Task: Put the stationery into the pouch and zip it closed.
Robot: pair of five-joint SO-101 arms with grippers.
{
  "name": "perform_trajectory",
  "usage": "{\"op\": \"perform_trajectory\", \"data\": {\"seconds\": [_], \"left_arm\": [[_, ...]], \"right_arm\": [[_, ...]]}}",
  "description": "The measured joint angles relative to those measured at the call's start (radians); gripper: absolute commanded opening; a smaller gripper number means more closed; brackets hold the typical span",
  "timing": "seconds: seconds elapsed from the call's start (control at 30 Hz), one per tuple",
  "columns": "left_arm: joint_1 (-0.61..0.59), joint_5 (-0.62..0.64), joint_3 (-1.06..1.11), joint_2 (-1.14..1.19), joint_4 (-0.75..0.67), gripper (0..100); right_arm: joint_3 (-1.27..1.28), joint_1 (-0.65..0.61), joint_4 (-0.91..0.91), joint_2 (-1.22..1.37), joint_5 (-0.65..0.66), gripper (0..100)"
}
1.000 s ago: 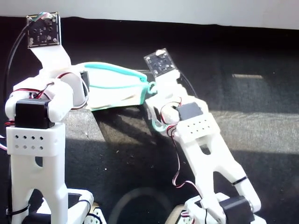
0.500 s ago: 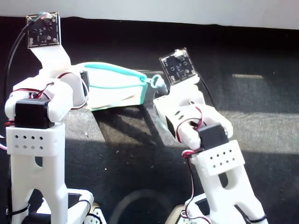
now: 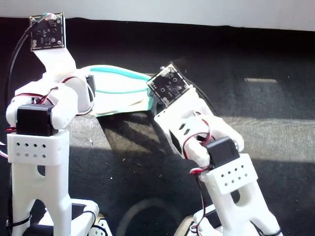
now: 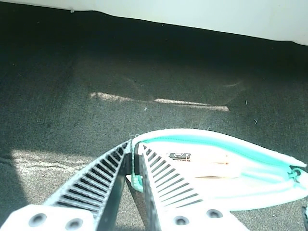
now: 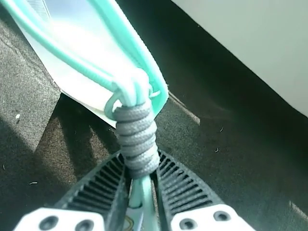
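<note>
The white pouch (image 3: 118, 93) with teal zip bands rests between my two arms on the dark table. My left gripper (image 4: 133, 156) is shut on the pouch's (image 4: 216, 163) near end; stationery (image 4: 180, 155) shows through its open mouth. At the far end, the grey cord zip pull (image 5: 138, 137) is knotted to a teal loop on the pouch (image 5: 91, 43). My right gripper (image 5: 139, 166) is shut on that cord. In the high view the right wrist camera (image 3: 168, 88) covers this end. The teal bands meet at the pull (image 4: 293, 173); the zip is open.
The dark felt table (image 3: 266, 98) lies under everything, with sunlit strips across it. A pale wall (image 3: 197, 10) borders the far edge. The left arm's tower (image 3: 39, 147) stands at the near left, the right arm's base (image 3: 231, 196) at the near right.
The right arm swung its wrist to the right, then back left toward the pouch's end, and its forearm now stands more upright. The left arm and the pouch's held end stayed put.
</note>
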Motion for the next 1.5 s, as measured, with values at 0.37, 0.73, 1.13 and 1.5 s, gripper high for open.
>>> {"op": "perform_trajectory", "data": {"seconds": [0.37,0.73,1.13,1.5], "left_arm": [[0.0,0.0,0.021,0.0,0.0,1],[0.0,0.0,0.021,0.0,0.0,1],[0.003,0.0,0.021,0.0,0.0,1],[0.003,0.0,0.021,0.0,0.0,1]], "right_arm": [[-0.071,-0.097,-0.015,0.126,0.0,0.9],[-0.083,-0.098,-0.029,0.127,-0.049,11.4],[-0.091,-0.101,-0.037,0.161,-0.16,11.9],[-0.19,-0.054,-0.009,0.222,-0.16,2.6]]}}
